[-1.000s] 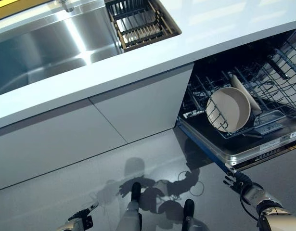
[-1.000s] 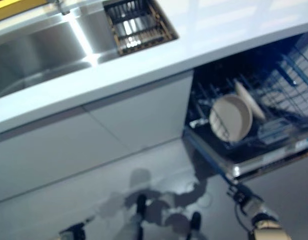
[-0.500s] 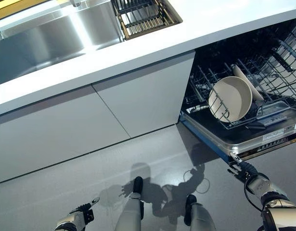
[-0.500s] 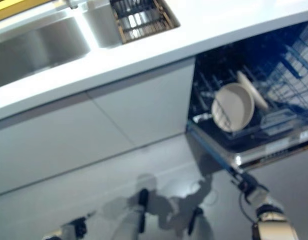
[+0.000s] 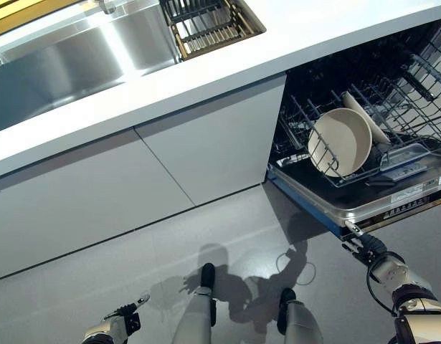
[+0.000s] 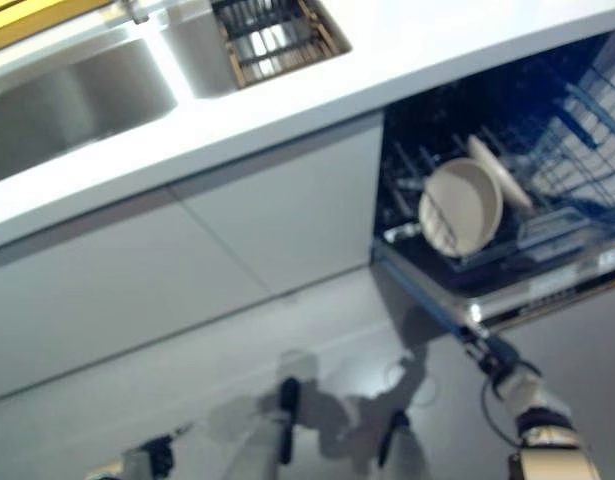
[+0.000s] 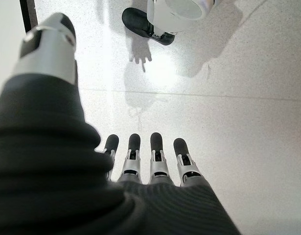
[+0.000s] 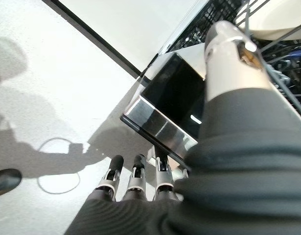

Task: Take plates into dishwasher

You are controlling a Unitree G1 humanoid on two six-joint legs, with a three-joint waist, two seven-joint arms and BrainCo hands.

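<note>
**Two plates in the rack, both hands empty**

Nearest, at 7 o'clock in the head view: left hand point(image 5: 112, 327), low over the grey floor point(image 5: 134, 272). Fingers point(image 7: 157, 156) straight and spread a little, thumb out to the side, nothing held.

At 5 o'clock: right hand point(image 5: 368, 249), reaching up to the front corner of the open dishwasher door point(image 5: 363, 215). Fingers point(image 8: 135, 178) straight, side by side, tips right by the shiny door edge. Nothing held here either. Hard to tell if the tips touch the door or stay just off it.

A bit farther, at 3 o'clock: dishwasher rack point(image 5: 406, 115), pulled out over the door, made of dark wire. Two cream plates inside, standing on edge between the wires. Front plate point(image 5: 340, 142) round and tilted, face turned toward the floor side. Second plate point(image 5: 367, 118) just behind it, leaning the same way, mostly hidden.

In the middle, from 9 o'clock across: white cupboard doors point(image 5: 134, 179) under a white counter point(image 5: 313, 29).

Farthest, at 11 o'clock: steel sink point(image 5: 55, 68) set in the counter. Beside it at 12 o'clock: a small dark drying rack point(image 5: 209, 25) with a golden rim, sitting in the sink's right end.
</note>
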